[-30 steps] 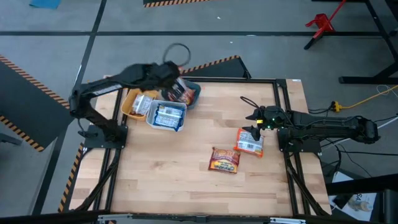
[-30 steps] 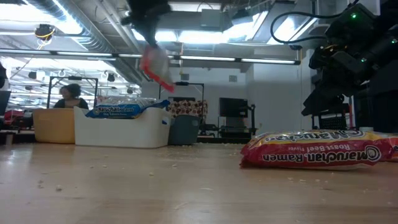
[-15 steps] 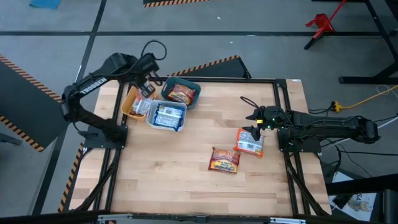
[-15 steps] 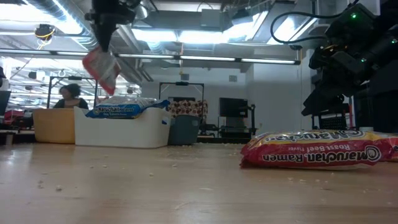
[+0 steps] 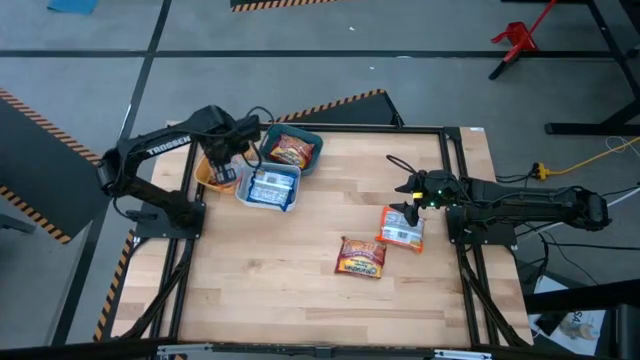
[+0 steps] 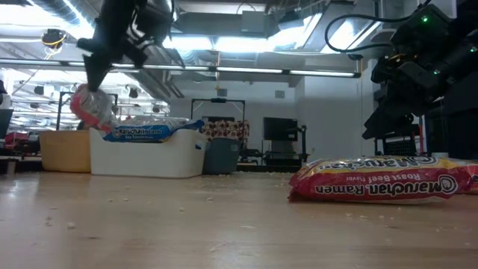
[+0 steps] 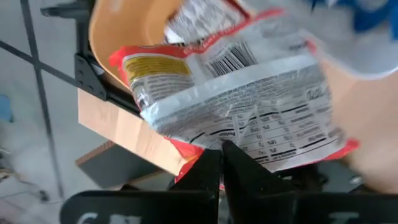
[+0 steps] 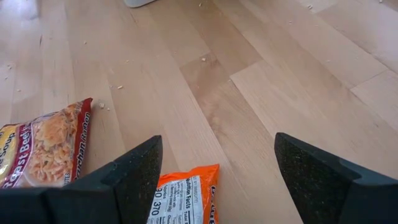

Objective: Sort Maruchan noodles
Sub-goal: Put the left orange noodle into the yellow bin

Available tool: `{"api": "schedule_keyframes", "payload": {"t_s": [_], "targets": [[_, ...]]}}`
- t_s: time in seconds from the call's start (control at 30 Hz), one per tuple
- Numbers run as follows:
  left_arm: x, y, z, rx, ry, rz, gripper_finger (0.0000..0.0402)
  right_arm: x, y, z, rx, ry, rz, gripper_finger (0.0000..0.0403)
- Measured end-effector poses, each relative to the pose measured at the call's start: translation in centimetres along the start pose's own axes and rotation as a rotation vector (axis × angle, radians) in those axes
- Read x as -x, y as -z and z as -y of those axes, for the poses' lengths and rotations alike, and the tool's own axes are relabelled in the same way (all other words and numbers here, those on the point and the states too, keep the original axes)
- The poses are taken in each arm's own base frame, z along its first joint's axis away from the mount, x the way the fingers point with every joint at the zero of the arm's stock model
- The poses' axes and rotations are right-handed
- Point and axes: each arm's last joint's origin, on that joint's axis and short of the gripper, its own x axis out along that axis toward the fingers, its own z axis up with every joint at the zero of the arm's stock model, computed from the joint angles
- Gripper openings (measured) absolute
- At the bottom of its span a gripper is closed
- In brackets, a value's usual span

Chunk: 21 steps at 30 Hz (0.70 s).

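My left gripper (image 5: 224,158) hovers over the yellow bin (image 5: 205,172) at the table's far left, shut on an orange-silver Maruchan packet (image 7: 242,106). In the low view the packet (image 6: 91,109) hangs above that bin (image 6: 63,149). The yellow bin holds another packet (image 7: 199,12). A blue-white packet (image 5: 268,186) lies in the white bin and a red one (image 5: 290,151) in the teal bin. A red packet (image 5: 362,257) and an orange-silver one (image 5: 402,228) lie flat on the table. My right gripper (image 8: 217,180) is open just above the latter (image 8: 183,200). My left gripper pinches the orange-silver packet by its sealed edge (image 7: 211,148) between both fingers, coming from above. The packet hangs below the fingers, lifted clear, its printed back with the barcode facing the wrist camera, and tilted over the yellow bin.
The yellow, white (image 5: 246,192) and teal (image 5: 312,143) bins stand together at the table's far left. The red packet (image 8: 43,146) lies beside the right gripper. Bare wood fills the middle and near part of the table. A person shows in the room behind (image 6: 84,113).
My left gripper has carried the orange-silver packet from above the teal bin toward the table's left edge, then come down over the yellow bin. The packet has swung along below the fingers and now hangs lower.
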Motion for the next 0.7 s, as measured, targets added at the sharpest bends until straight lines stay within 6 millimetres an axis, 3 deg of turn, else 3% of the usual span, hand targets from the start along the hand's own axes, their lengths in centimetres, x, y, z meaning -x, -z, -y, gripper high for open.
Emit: {"api": "schedule_keyframes", "payload": {"t_s": [0.2, 0.7], "targets": [[-1.7, -0.2, -0.3, -0.048, -0.024, -0.025, 0.0005, 0.0, 0.0, 0.0, 0.000, 0.000, 0.000, 0.0296], [-2.2, -1.3, -2.3, -0.159, -0.097, 0.083, 0.0016, 0.0, 0.0, 0.0, 0.000, 0.001, 0.000, 0.0296]]}}
